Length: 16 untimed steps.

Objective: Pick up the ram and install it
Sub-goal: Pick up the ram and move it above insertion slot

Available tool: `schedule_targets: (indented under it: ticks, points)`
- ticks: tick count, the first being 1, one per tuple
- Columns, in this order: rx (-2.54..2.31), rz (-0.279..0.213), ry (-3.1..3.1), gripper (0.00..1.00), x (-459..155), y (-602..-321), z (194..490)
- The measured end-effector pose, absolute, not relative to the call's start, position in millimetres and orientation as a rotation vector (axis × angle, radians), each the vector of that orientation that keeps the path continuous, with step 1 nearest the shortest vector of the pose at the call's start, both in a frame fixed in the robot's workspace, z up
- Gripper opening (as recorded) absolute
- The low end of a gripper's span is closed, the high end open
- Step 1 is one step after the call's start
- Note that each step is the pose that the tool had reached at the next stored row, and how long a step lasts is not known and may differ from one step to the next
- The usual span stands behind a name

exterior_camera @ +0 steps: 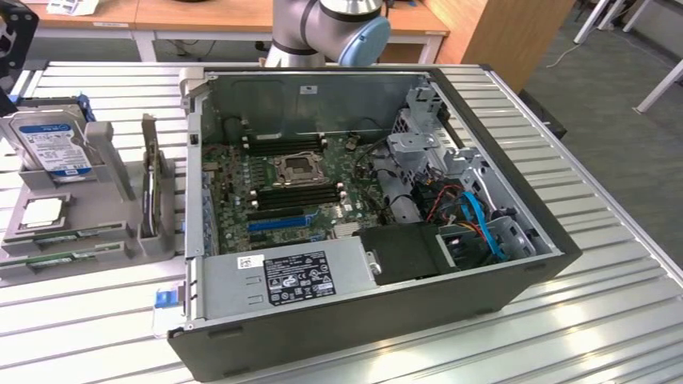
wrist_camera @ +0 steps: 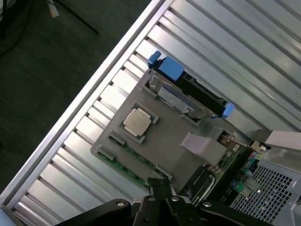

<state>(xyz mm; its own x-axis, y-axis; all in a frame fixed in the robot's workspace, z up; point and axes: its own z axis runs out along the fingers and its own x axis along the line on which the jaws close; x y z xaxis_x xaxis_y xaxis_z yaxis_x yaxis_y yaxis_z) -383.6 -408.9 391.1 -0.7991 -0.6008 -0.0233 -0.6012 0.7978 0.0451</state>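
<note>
The ram (exterior_camera: 64, 238) is a thin green stick lying in a slot along the front edge of a grey holder tray (exterior_camera: 80, 212), at the exterior view's left. A second green stick (exterior_camera: 48, 260) lies just in front of it. In the wrist view the ram (wrist_camera: 136, 161) runs along the tray's edge, close ahead of my gripper (wrist_camera: 161, 184). The two dark fingers are shut together with nothing between them, hovering above the tray. The open computer case (exterior_camera: 373, 200) holds the motherboard with its long black memory slots (exterior_camera: 299, 192).
On the tray also sit a square silver processor chip (wrist_camera: 137, 121), a hard drive in blue brackets (wrist_camera: 188, 92) and an upright card (exterior_camera: 155, 184). The case's walls, power supply (exterior_camera: 288, 276) and cables (exterior_camera: 469, 212) crowd the board. The slatted metal table edge (wrist_camera: 70, 113) runs beside the tray.
</note>
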Motion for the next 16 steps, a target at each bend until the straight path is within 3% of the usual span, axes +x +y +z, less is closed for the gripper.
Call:
schedule_targets:
  ticks: [16]
  points:
    - [-1.416,0.08,2.803,0.1,-383.6,-408.9,390.1]
